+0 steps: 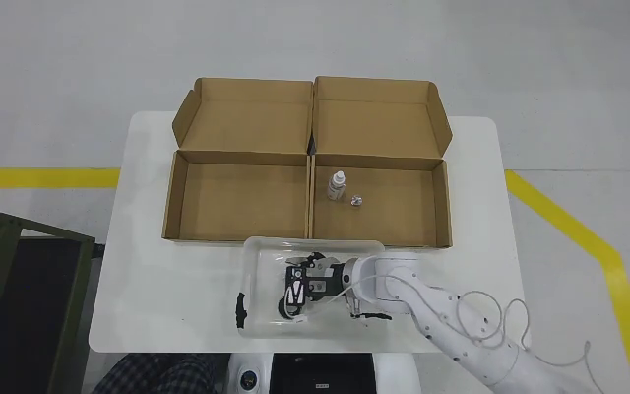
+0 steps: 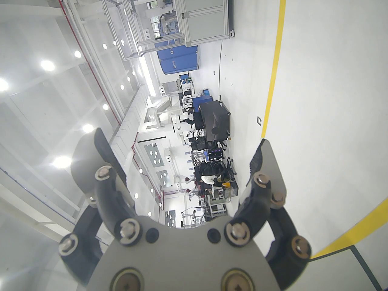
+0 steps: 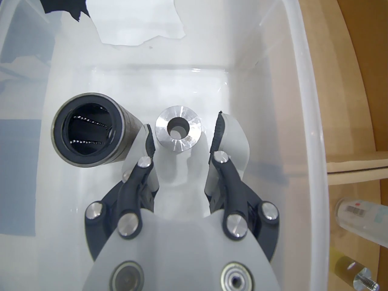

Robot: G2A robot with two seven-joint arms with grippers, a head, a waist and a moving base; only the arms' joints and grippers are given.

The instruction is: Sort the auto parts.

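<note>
Bushing (image 3: 188, 144) apparently on end, bore upward

Bright overhead light; ceiling lamps (image 2: 48, 65) flare; edges seemingly bowed.

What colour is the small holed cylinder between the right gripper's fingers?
The cylinder is shiny silver; right wrist view shows it best.

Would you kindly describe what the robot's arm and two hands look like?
The right arm is white, with a thin white cable looping beside it. The right hand and left hand each have a grey plate, black linkages with silver screws, and ribbed black pads.
</note>
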